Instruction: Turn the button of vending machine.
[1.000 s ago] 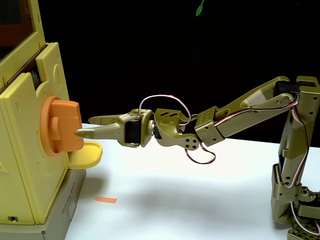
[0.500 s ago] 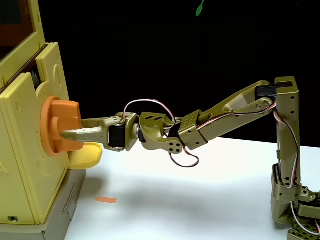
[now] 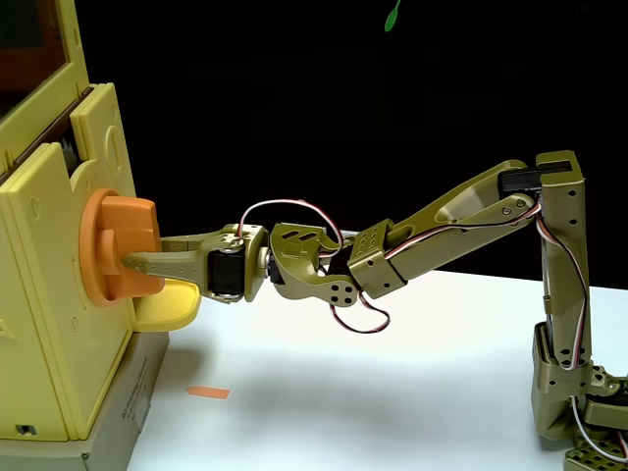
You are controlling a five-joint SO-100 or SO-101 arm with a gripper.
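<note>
Orange plastic marks my target: the button (image 3: 120,251), a round disc with a thick raised bar across its face, set low on the front of the vending machine (image 3: 49,324) at the left of the fixed view. That pale-yellow machine has a yellow-framed window (image 3: 34,44) at its top corner and a small yellow tray (image 3: 169,302) jutting out just under the button.

My gripper (image 3: 137,253) has its two fingers reaching onto the button's bar, one showing along the upper side and one (image 3: 162,263) along the lower side. They look closed in around the bar and touching it, though from this side angle I cannot confirm how firmly they pinch. I judge the bar is in my hold.

Behind the gripper, my olive-green arm (image 3: 442,231) stretches nearly level from its base (image 3: 579,392) at the right, red and white wires looping under the wrist. It stands on a white worktop (image 3: 373,392), where a small orange scrap (image 3: 208,392) lies near the machine's foot.

As for progress, the reach seems done and the grasp made or nearly so. The bar sits roughly upright, so I judge the turn itself is not yet made; what is left is to roll my wrist and rotate the button.
</note>
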